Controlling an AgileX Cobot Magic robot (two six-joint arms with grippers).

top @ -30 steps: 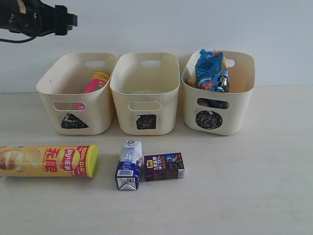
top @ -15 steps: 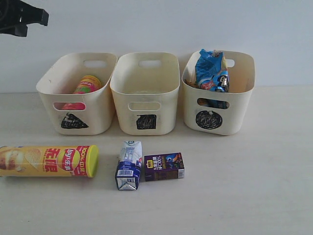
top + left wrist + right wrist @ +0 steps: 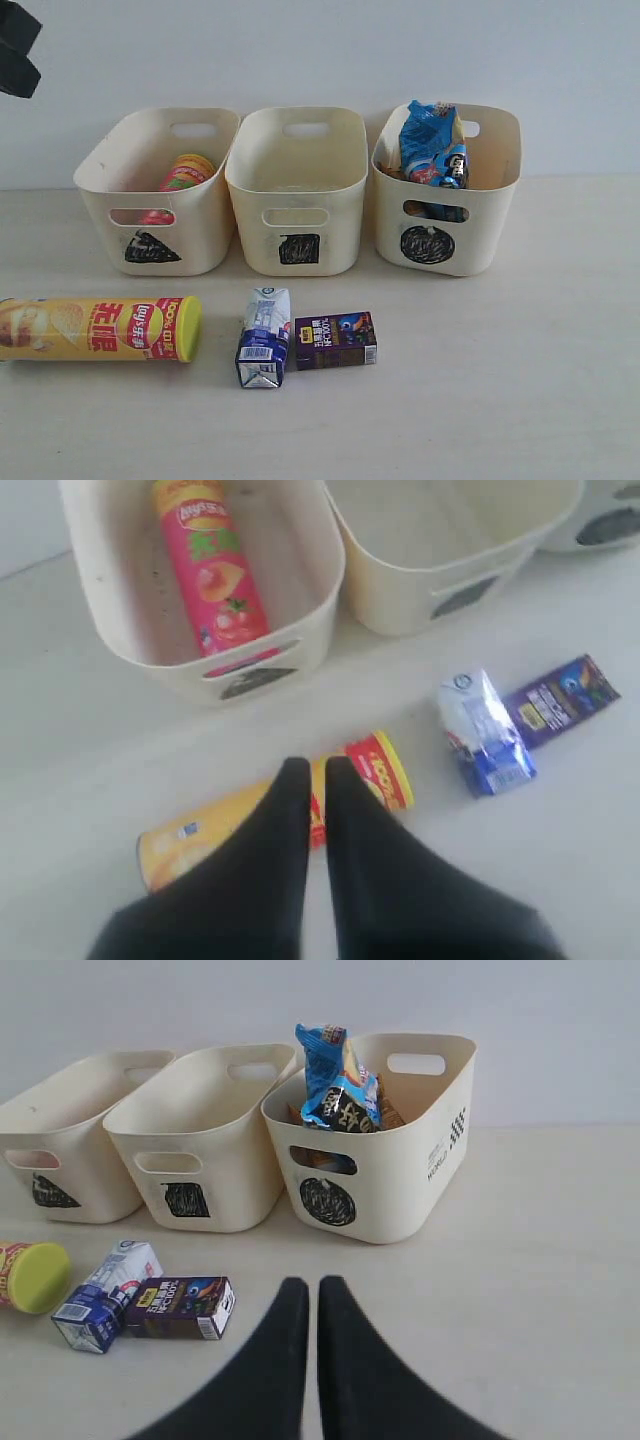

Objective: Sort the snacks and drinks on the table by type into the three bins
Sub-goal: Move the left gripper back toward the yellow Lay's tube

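yellow chip can lies lower left, long axis left-right; left gripper nearest, hangs above it, clenched empty

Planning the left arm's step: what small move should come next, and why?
Probably open the left fingers and lower them over the yellow can: it lies on the table below them, while the pink can already sits in the left bin.

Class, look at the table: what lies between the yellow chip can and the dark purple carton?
The blue-and-white carton, beside the dark purple carton and apart from the yellow chip can; the exterior view shows it.
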